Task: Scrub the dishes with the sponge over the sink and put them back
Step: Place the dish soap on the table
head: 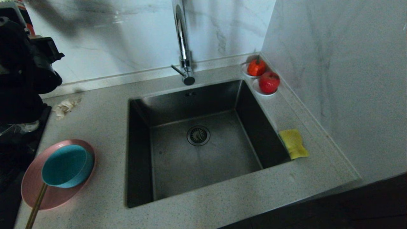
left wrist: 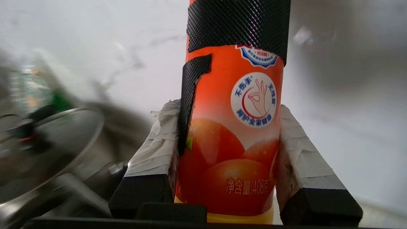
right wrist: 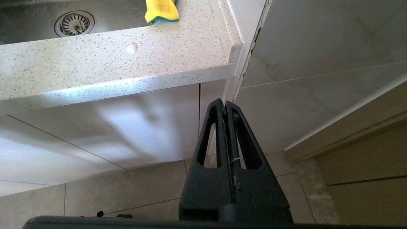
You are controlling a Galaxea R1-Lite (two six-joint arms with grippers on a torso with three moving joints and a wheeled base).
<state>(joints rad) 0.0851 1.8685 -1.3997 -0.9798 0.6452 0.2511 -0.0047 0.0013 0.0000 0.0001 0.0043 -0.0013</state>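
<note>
The pink plate point(head: 31, 187) lies on the counter left of the sink point(head: 222, 159), with the teal bowl point(head: 66, 165) on it and the chopsticks point(head: 36, 206) sticking out past its near rim. On the counter right of the sink rests the yellow sponge point(head: 294, 143), also seen in the right wrist view point(right wrist: 161, 11). My left arm point(head: 28, 63) is raised at the far left; its gripper point(left wrist: 227, 108) is shut on an orange dish-soap bottle point(left wrist: 232, 143) with a black mesh sleeve. My right gripper point(right wrist: 225, 103) hangs shut and empty below the counter's front edge.
A chrome faucet point(head: 182, 41) rises behind the basin. Two red fruits on white saucers point(head: 268, 82) sit in the back right corner. A beige paper wad point(head: 65, 106) lies at the back left. A blurred metal pot lid point(left wrist: 47, 143) shows beside the left gripper.
</note>
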